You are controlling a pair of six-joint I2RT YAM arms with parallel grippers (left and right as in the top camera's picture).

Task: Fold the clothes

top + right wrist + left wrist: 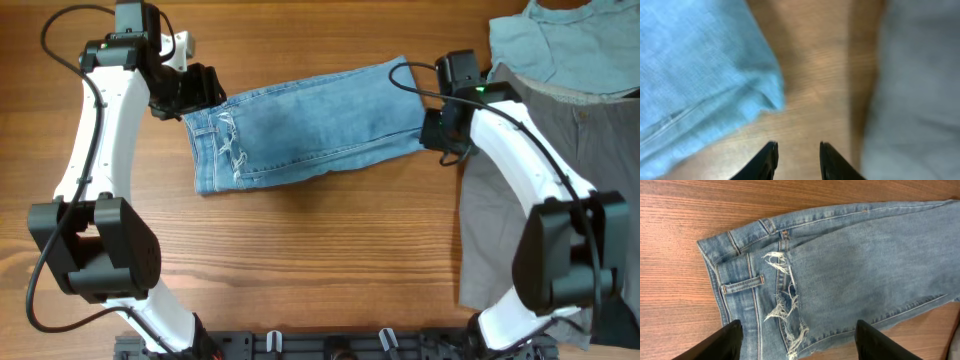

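Jeans (300,125) lie folded mid-way across the table (320,260), nothing gripped. Risk: your right gripper (797,160) is low over bare wood, jaws slightly apart, between the jeans' corner and the grey trousers (920,90). Close there and you'd likely grab the wrong cloth, or nothing. Left gripper (797,340) hovers over the jeans' left end, jaws wide apart, pointing down.

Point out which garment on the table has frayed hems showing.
The jeans, light blue denim folded at the table's middle: white frayed threads lie across their waistband end. The grey trousers and teal shirt at the side show no fraying.
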